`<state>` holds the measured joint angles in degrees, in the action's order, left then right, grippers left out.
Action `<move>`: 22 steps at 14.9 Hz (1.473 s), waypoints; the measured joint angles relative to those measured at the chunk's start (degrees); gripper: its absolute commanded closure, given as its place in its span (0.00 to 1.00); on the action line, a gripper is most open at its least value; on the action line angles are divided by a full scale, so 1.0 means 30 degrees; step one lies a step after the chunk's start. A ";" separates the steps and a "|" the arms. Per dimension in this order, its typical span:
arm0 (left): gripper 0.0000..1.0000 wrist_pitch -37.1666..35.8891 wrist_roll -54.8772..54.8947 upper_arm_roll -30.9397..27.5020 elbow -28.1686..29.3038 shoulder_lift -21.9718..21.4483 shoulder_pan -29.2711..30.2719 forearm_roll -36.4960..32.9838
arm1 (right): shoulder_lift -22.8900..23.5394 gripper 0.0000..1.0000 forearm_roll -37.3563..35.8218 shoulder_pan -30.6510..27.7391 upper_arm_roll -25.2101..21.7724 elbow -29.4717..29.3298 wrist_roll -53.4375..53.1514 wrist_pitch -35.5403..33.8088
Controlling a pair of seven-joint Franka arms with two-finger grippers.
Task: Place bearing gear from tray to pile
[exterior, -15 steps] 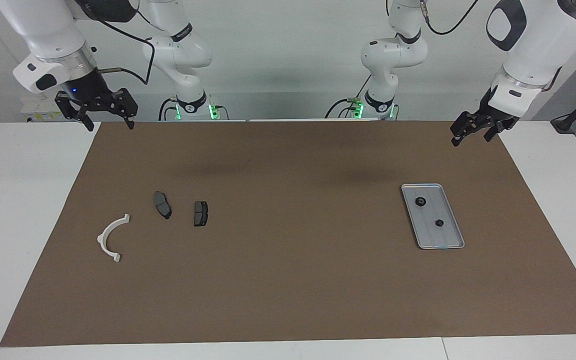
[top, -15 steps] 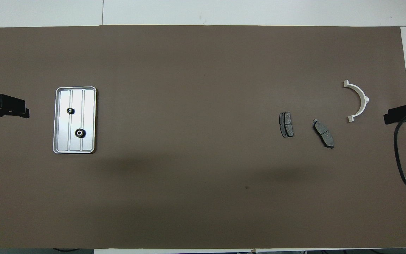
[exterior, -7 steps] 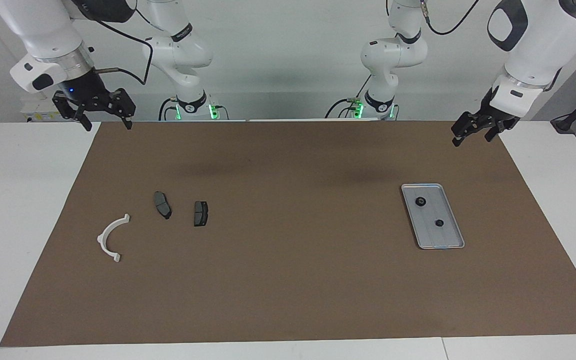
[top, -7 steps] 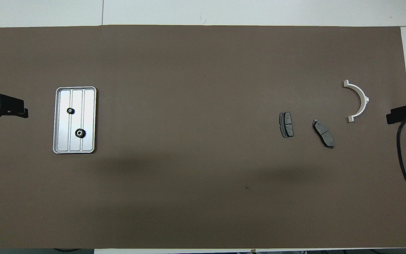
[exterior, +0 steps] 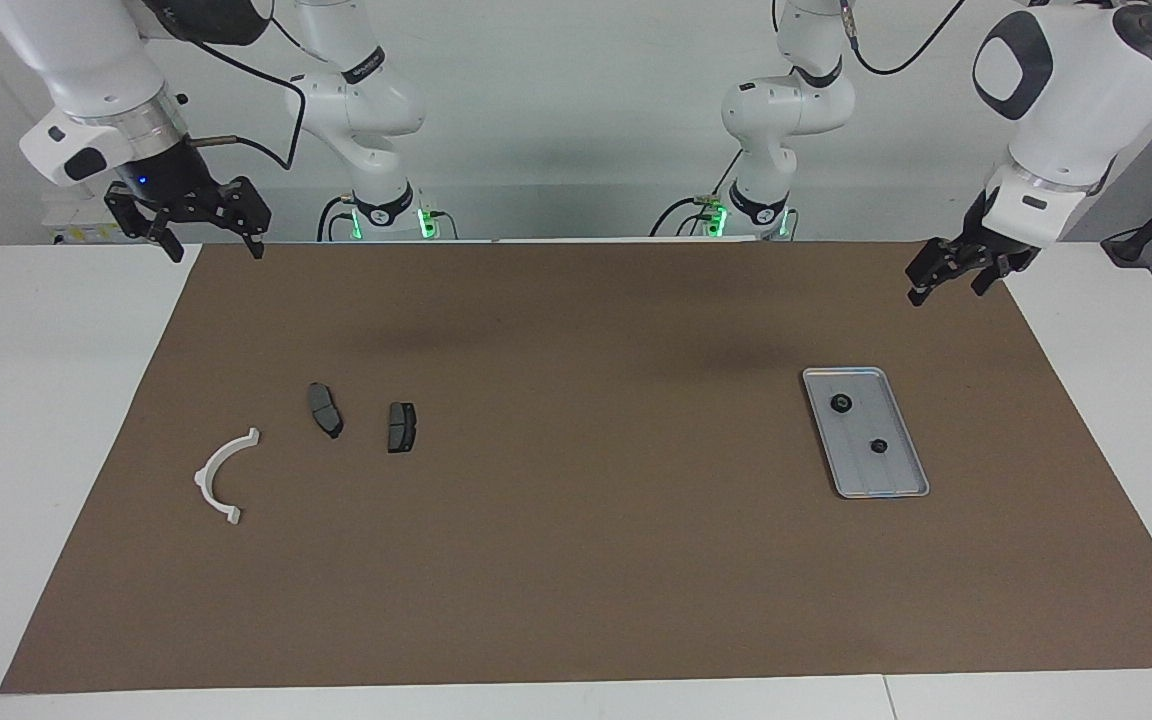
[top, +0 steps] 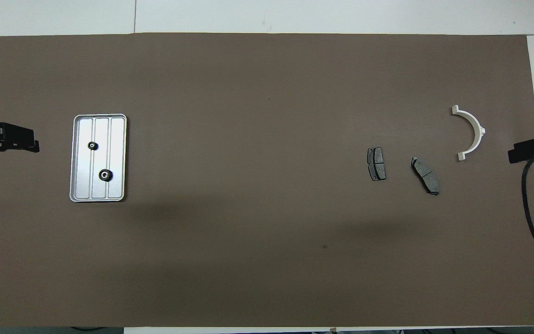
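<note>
Bearing gears in tray, apart from left hand, seemingly spread.

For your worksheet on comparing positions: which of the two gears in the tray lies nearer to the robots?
The larger gear; the smaller gear lies farther along the tray.

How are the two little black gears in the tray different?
The bigger gear lies nearer to the robots in the tray; the smaller gear lies farther. The bigger one sits over a groove line, the smaller one over another. Both are black, round, flat-lying, untouched.
</note>
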<state>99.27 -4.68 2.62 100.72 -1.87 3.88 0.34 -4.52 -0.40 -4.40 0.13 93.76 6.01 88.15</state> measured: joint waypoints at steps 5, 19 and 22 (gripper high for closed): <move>0.00 0.4027 -0.0151 -0.0018 0.2900 0.0807 0.0257 -0.0002 | 0.0000 0.00 0.0000 0.0000 0.0000 0.0000 0.0000 0.0000; 0.09 0.9574 -0.1763 0.0301 0.6016 0.3983 -0.0471 -0.0002 | 0.0002 0.00 0.0000 -0.0083 0.0006 0.0393 0.0000 0.0267; 0.10 0.9827 -0.1763 0.0303 0.6796 0.3982 -0.0470 -0.0002 | 0.0009 0.00 0.0000 -0.0183 -0.0049 0.1282 0.0000 0.1148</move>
<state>128.76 -9.97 3.52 121.11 10.08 2.46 0.33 -4.50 -0.40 -4.95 -0.02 97.61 6.01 91.59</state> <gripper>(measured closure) 0.097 0.000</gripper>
